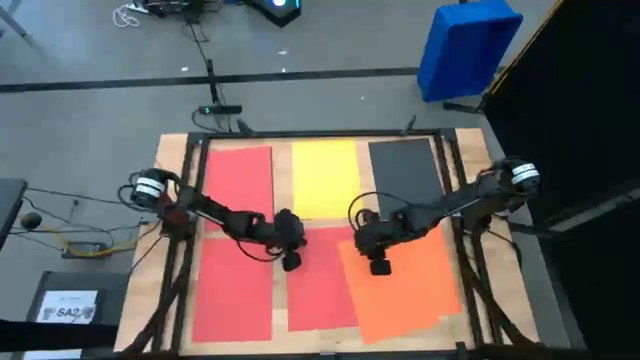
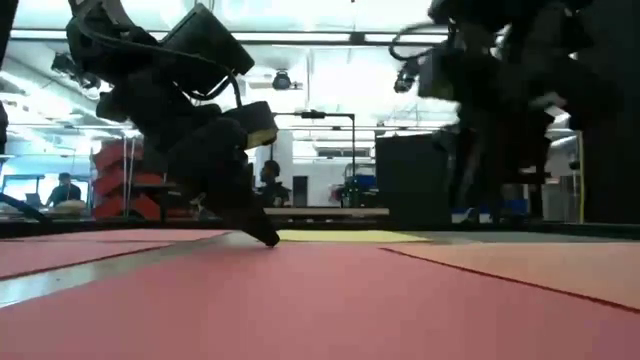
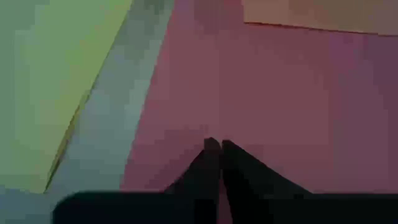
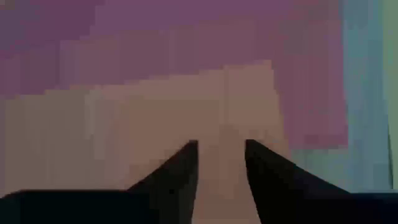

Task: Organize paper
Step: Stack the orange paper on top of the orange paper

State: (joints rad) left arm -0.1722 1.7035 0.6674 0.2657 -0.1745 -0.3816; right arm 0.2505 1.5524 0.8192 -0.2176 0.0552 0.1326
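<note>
Paper covers my table — red sheets left and centre, yellow sheet (image 1: 325,178) and dark grey sheet (image 1: 404,172) along the far edge. Left gripper (image 1: 291,262), fingers pressed together, touches the centre red sheet (image 1: 320,295); right gripper (image 1: 380,266) hangs parted over the orange sheet (image 1: 405,295).

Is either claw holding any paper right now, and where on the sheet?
Neither. The left claw, shut, presses its tips onto a red sheet near its top edge; the right claw hangs open over the orange sheet.
</note>
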